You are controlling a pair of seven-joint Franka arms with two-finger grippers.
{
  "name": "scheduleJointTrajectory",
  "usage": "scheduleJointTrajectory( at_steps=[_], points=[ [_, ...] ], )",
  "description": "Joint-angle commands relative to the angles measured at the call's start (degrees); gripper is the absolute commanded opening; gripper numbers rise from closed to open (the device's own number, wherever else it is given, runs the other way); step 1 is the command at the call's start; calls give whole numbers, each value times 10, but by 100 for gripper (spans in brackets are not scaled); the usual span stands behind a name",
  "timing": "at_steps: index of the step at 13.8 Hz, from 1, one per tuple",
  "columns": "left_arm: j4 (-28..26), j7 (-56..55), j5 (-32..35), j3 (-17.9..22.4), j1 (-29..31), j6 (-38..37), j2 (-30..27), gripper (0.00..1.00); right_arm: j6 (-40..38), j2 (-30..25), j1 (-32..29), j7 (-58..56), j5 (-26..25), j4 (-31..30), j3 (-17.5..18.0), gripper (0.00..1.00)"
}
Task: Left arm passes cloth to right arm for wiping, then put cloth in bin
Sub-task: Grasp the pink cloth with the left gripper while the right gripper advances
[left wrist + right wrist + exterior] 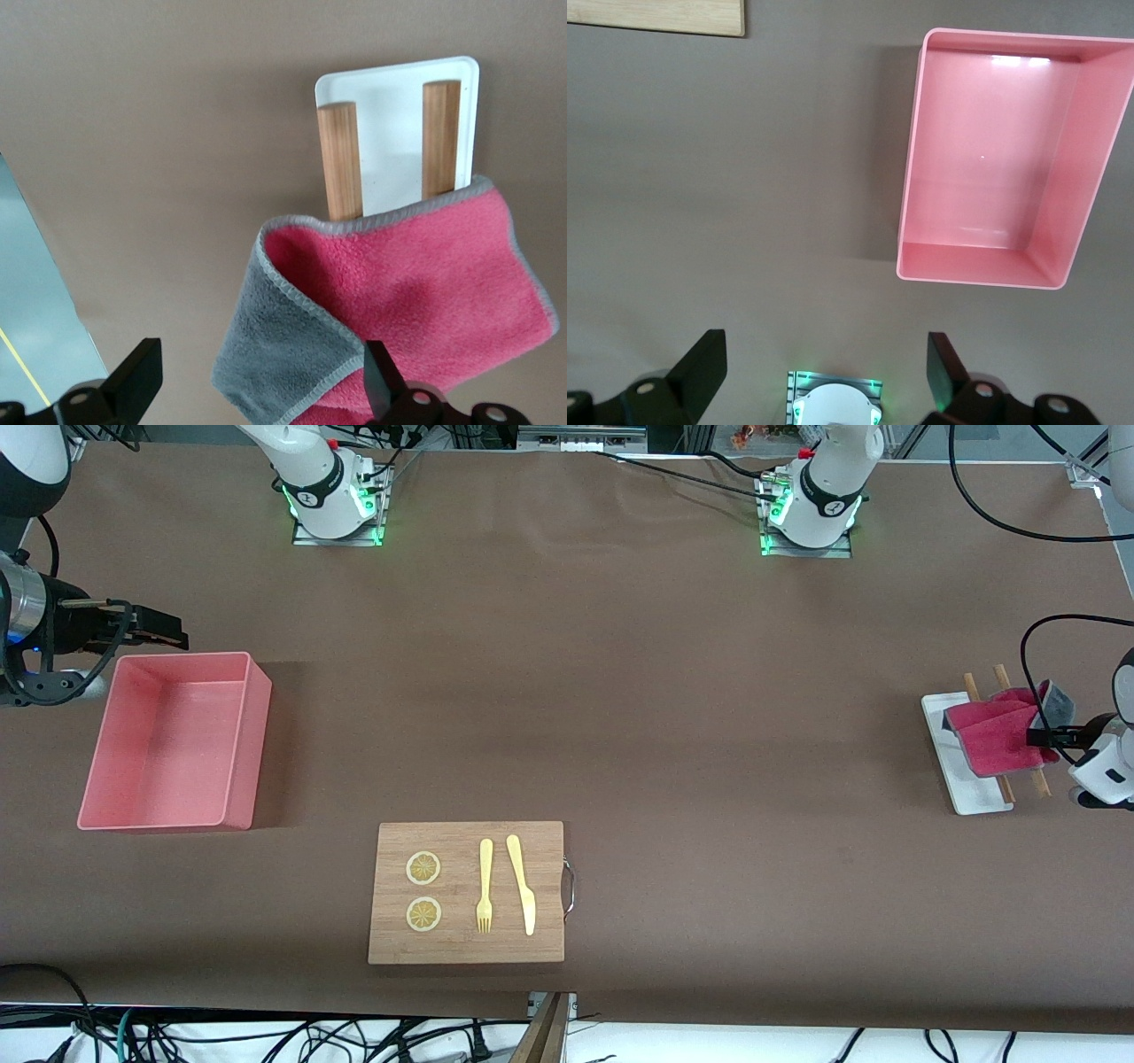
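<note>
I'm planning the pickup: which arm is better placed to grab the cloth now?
The left. Its open left gripper hangs right at the cloth draped over the white tray at its end of the table. The right gripper, also open, waits by the bin, with the table's length between it and the cloth.

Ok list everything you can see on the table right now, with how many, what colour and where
cloth: one, crimson-pink with grey reverse, draped over the wooden sticks on the white tray
white tray: one, white, at the left arm's end of the table
wooden sticks: two, light wood, running lengthwise above the tray under the cloth
bin: one, salmon-pink, empty, at the right arm's end of the table
cutting board: one, light wood with a metal handle, nearer the front camera than the bin
lemon slices: two, yellow, on the board
fork: one, pale yellow, on the board
knife: one, pale yellow, beside the fork
left pincer: open, at the cloth
right pincer: open, beside the bin
</note>
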Motion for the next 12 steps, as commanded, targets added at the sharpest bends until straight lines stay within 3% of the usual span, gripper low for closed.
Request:
scheduleJointTrajectory(
  at_steps=[1,5,12],
  points=[
    [10,4,2,-2,-4,-16,1,100,-5,-5,13,12,9,-1,2,100],
    [13,4,-25,-2,-18,-17,-1,100,-1,-4,19,16,11,-1,2,100],
    [10,35,-22,0,1,-17,2,100,0,-4,46,153,50,-1,2,100]
  ],
)
